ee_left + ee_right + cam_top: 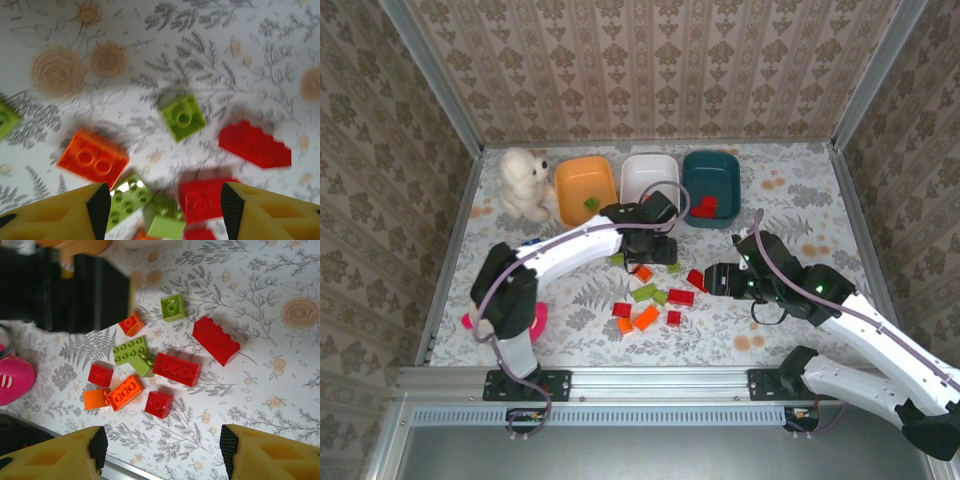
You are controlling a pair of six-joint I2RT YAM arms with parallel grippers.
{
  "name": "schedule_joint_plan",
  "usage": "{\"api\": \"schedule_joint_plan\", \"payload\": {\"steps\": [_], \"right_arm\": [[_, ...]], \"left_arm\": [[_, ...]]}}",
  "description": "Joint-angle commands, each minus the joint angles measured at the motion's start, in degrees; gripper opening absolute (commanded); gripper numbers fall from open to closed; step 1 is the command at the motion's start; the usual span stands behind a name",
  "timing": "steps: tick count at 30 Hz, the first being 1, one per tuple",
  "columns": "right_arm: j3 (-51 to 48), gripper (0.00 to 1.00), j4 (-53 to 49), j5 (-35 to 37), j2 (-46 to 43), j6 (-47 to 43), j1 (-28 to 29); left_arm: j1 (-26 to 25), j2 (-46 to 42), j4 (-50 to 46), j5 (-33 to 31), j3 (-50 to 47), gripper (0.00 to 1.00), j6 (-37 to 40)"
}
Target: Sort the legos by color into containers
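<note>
Red, orange and light green legos [650, 297] lie scattered mid-table. My left gripper [649, 258] hovers open over the cluster's far side. Between its fingers, the left wrist view shows a green plate [127, 197], a green brick [162, 221] and a red brick [202, 199]; an orange brick [92, 159] lies just beyond. My right gripper [714, 280] is open to the right of the cluster, above bare cloth near a small red brick [159, 404]. The orange bin [582, 180] holds a green lego [591, 203], the white bin [650, 175] looks bare, and the teal bin [710, 175] holds red legos [705, 207].
A white fluffy toy [525, 185] stands left of the bins. A pink striped plush [535, 320] lies by the left arm's base. The metal front rail [650, 380] runs close below the legos. A long red brick [216, 340] lies apart on the right.
</note>
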Motion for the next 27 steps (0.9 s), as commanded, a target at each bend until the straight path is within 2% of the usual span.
{"api": "schedule_joint_plan", "payload": {"steps": [1, 6, 9, 13, 17, 27], "right_arm": [[0.4, 0.69, -2.3, -1.9, -2.6, -0.7, 0.4], [0.3, 0.88, -2.3, -2.1, -7.2, -2.8, 0.4], [0.7, 0.93, -3.2, -1.7, -8.5, -3.4, 0.4], [0.9, 0.94, -4.1, -1.9, -8.8, -3.5, 0.3], [0.5, 0.94, -4.0, -1.8, -9.2, -3.2, 0.4], [0.5, 0.94, -2.7, -2.1, -7.5, -3.6, 0.3]], "left_arm": [[-0.6, 6.0, -6.9, -3.9, 7.2, 0.63, -8.5], [-0.9, 13.1, -7.8, -1.4, 12.0, 0.64, -15.2], [-0.9, 15.8, -9.5, -1.3, 13.7, 0.66, -18.8], [-0.9, 17.6, -6.4, 0.0, 13.8, 0.66, -20.9], [-1.1, 20.6, -8.0, 0.9, 17.1, 0.64, -21.2], [-1.4, 23.4, -9.6, 0.4, 17.7, 0.52, -21.7]]}}
